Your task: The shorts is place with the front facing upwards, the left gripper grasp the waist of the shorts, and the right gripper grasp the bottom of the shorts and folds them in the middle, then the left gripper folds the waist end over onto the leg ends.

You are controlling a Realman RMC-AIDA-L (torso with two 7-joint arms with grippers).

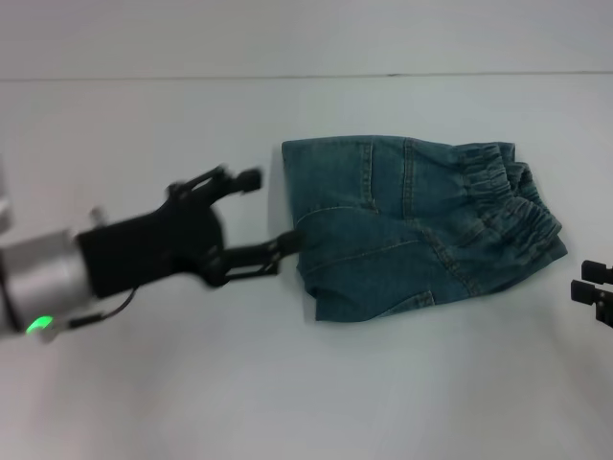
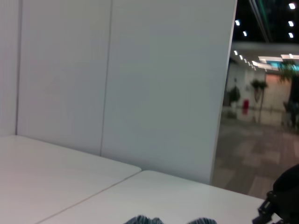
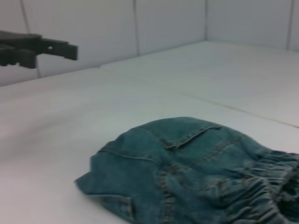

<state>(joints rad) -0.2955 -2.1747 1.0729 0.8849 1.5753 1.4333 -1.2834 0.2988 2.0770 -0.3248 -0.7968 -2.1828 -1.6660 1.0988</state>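
The blue denim shorts lie folded on the white table, with the ruffled elastic waist at the right. Their left side is a flat straight edge; I cannot tell whether the leg ends lie there. My left gripper hovers just left of the shorts, open and holding nothing, its lower fingertip at the cloth's left edge. My right gripper sits at the right border of the head view, right of the waist and apart from it. In the right wrist view the shorts lie close, with the left gripper far behind.
The white table spreads all around the shorts. A white wall stands behind it, with an open hall beyond its end. In the left wrist view, denim peeks at one edge and the right gripper shows in a corner.
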